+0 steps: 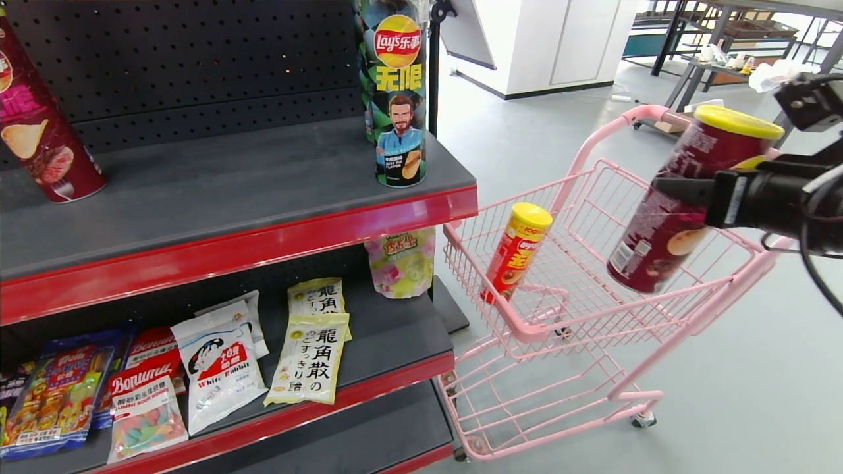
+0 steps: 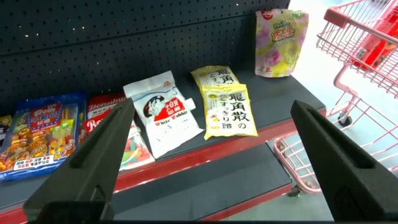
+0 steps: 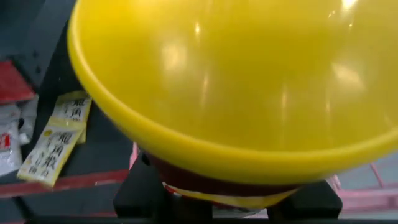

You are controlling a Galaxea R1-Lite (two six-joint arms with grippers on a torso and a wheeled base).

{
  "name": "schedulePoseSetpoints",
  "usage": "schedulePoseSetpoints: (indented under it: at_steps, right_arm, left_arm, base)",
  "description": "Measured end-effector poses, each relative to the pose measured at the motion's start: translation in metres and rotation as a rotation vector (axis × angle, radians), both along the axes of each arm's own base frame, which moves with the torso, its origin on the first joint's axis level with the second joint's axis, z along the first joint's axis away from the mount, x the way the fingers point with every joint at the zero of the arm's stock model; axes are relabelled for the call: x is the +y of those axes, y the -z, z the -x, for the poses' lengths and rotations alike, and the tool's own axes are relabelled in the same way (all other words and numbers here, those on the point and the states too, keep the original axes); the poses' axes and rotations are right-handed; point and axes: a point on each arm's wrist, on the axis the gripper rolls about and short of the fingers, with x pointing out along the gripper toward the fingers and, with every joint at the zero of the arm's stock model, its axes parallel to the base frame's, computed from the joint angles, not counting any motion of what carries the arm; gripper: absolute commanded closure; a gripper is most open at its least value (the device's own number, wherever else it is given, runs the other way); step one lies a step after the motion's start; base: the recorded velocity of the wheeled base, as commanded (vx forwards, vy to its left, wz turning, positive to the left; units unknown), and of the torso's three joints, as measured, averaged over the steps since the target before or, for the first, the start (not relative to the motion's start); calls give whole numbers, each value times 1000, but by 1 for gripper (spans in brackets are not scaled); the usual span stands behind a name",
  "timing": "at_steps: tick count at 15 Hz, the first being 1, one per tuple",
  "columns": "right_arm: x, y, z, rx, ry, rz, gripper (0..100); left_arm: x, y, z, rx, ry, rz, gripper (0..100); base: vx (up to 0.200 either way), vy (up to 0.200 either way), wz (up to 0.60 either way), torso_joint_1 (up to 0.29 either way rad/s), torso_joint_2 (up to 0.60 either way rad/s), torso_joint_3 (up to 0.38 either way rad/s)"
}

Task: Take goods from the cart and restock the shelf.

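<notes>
My right gripper (image 1: 691, 191) is shut on a dark red chip can (image 1: 685, 197) with a yellow lid (image 3: 249, 81), holding it tilted in the air above the pink cart (image 1: 527, 329). A red chip can with a yellow lid (image 1: 517, 250) leans inside the cart basket. On the upper shelf (image 1: 217, 191) stand a green chip can (image 1: 397, 92) near the right end and a dark red can (image 1: 39, 131) at the left. My left gripper (image 2: 211, 162) hangs open in front of the lower shelf, nothing between its fingers.
The lower shelf (image 2: 205, 180) holds several snack bags: a white candy bag (image 2: 163, 112), yellow bags (image 2: 227, 106), a pink bag (image 2: 280, 40) and colourful packs (image 2: 37, 130) at the left. Open grey floor lies to the right of the cart. Tables and cabinets stand far behind.
</notes>
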Motion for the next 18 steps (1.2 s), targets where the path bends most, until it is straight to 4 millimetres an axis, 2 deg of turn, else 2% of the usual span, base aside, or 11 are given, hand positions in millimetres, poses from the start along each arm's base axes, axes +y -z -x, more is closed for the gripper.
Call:
schedulePoseSetpoints:
  at_steps: [2,4,5,7,11,18]
  right_arm:
    - [-4,0,49,71,-18,28,100]
    - [-10,17,94,101,-37,66,100]
    - [-14,29,113,107,-48,94,100]
    - [-19,47,138,113,-59,134,100]
    - [-22,57,154,95,-56,136,100]
    - [-22,52,153,74,-66,133,100]
  left_arm:
    - [0,0,0,0,0,0,0]
    - [0,0,0,0,0,0,0]
    - [0,0,0,0,0,0,0]
    - [0,0,0,0,0,0,0]
    - [0,0,0,1,0,0,0]
    - [0,0,0,0,0,0,0]
  base:
    - [0,0,0,0,0,0]
    - [0,0,0,0,0,0]
    - [0,0,0,0,0,0]
    - [0,0,0,0,0,0]
    - [0,0,0,15,-51,-41]
    - [0,0,0,155,-486,-328]
